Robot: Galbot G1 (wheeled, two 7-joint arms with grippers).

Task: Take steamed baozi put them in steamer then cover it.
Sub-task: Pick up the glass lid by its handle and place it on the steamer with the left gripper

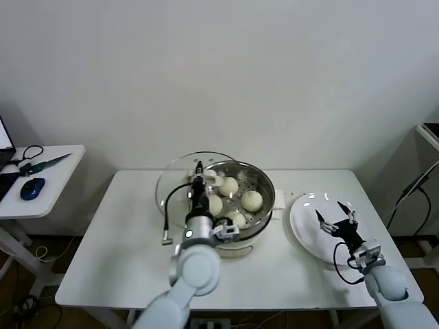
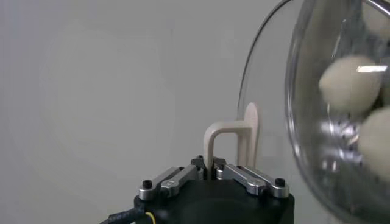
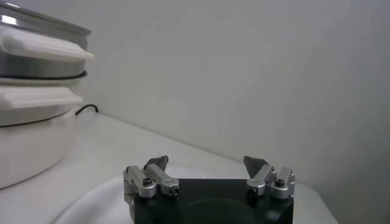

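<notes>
Steamer (image 1: 264,184) sits mid-table toward the back edge, steel pot on a cream base. 4 baozi (image 1: 252,200) lie inside on the perforated floor, close together, uncovered. Glass lid (image 1: 175,179) is held roughly level just beside the steamer's left rim, overlapping it, clear of the table top.

Left gripper (image 1: 199,179) is in front of the steamer's left side, fingers (image 2: 177,178) pressed together, pinching the lid's white loop handle (image 2: 228,137); wrist view shows the handle rising from between the closed fingers and baozi seen through the glass.

White plate (image 1: 302,223) lies near the table's right edge, well apart from the steamer, a bare strip between them. Right gripper (image 1: 336,217) hovers over the plate, fingers (image 3: 152,165) spread wide, holding nothing; clearly above the plate, not touching it.

Open room: table (image 1: 123,240) front-left and front-centre are bare, and the back-right corner behind the plate. Small side desk (image 1: 58,175) stands off the left edge with a blue mouse (image 1: 31,188) and cables. No readable brand or writing anywhere.
</notes>
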